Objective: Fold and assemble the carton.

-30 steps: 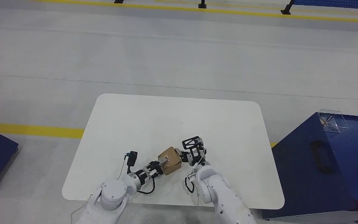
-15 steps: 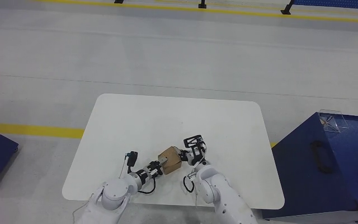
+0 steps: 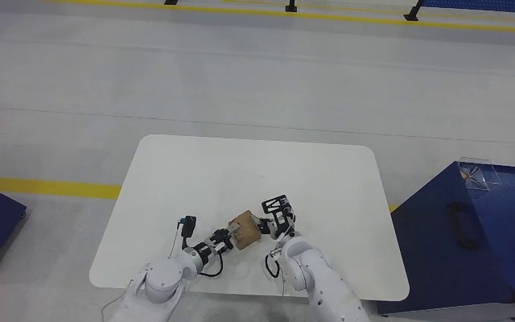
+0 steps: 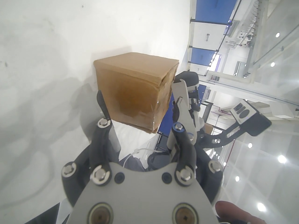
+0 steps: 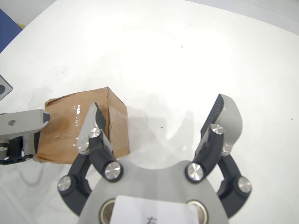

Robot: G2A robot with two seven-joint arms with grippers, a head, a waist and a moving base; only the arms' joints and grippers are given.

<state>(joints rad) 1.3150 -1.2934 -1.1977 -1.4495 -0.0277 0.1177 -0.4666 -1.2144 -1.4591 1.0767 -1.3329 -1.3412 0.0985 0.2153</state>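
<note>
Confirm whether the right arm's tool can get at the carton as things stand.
Likely yes. The right tool is open beside the carton, with one finger at its near end and nothing between them. The left tool is letting go of the opposite end, clear of that side.

The carton (image 3: pixel 245 228) is boxed in on two sides: left gripper (image 4: pixel 140 94) letting go of it, right gripper (image 5: pixel 157 101) spread wide just beside. Bare table (image 3: pixel 241 169) stretches beyond.
</note>
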